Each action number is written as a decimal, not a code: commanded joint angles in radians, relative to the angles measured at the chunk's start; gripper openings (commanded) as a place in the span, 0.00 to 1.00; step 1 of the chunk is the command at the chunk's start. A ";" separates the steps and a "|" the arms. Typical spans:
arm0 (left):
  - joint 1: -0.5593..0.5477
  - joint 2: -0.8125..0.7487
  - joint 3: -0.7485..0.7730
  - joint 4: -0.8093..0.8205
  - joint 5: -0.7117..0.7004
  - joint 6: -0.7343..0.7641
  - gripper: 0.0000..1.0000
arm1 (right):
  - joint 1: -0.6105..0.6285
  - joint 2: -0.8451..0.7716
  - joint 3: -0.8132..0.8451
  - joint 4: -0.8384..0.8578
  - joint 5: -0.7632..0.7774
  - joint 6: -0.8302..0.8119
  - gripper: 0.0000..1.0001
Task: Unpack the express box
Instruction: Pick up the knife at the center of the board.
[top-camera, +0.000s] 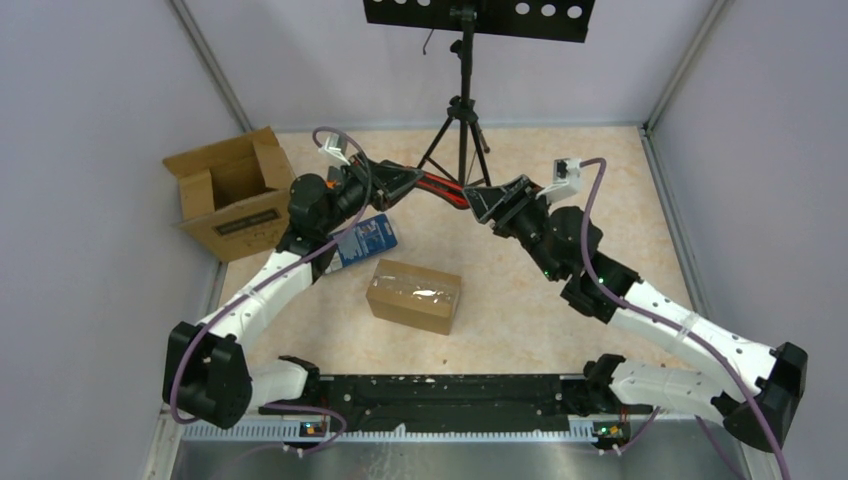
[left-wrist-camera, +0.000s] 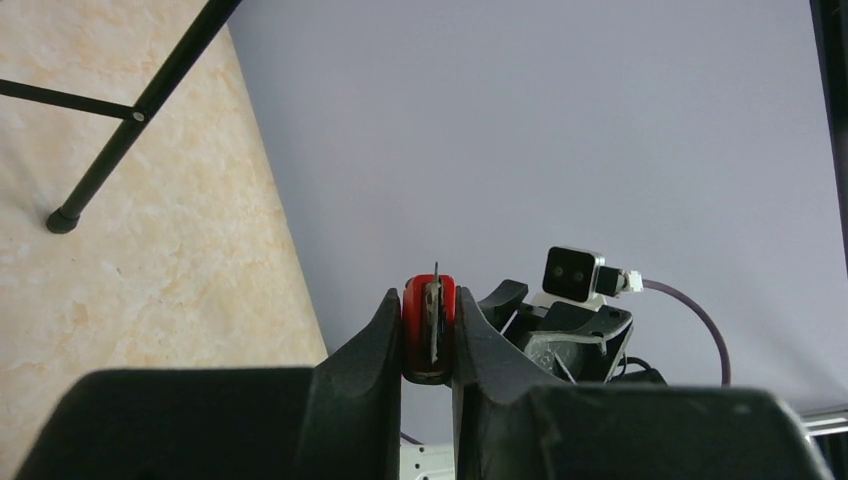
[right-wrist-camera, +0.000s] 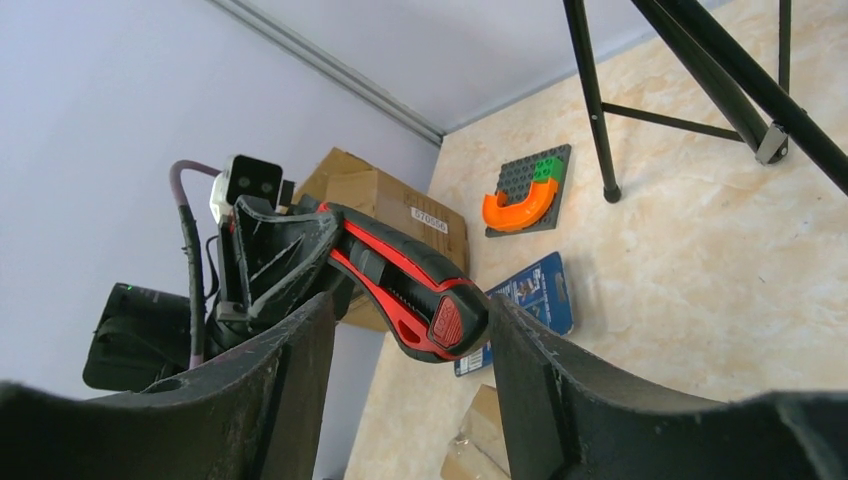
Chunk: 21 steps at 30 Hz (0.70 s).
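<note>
Our left fingers (left-wrist-camera: 385, 340) clamp the knife (right-wrist-camera: 410, 290) so its handle reaches between our spread right fingers (right-wrist-camera: 300, 370), probably a handover before slitting the box (top-camera: 414, 295).

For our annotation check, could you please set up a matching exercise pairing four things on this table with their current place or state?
Things: 1 red-and-black utility knife; 2 tape-sealed brown cardboard box; 3 brown cardboard box with open flaps; 4 flat blue packet.
Places or states: A at table left edge; B clamped in left pincer; C table middle; D partly under left arm.
Pairs: 1-B, 2-C, 3-A, 4-D.
</note>
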 joint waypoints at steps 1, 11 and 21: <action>-0.020 -0.032 0.031 0.071 -0.003 -0.010 0.00 | 0.003 0.048 0.000 0.147 -0.068 0.025 0.55; -0.019 -0.059 0.005 0.093 -0.043 -0.018 0.00 | 0.004 0.027 -0.033 0.137 -0.031 0.077 0.51; -0.018 -0.078 0.004 0.044 -0.071 0.014 0.00 | 0.003 0.012 -0.040 0.134 -0.023 0.070 0.57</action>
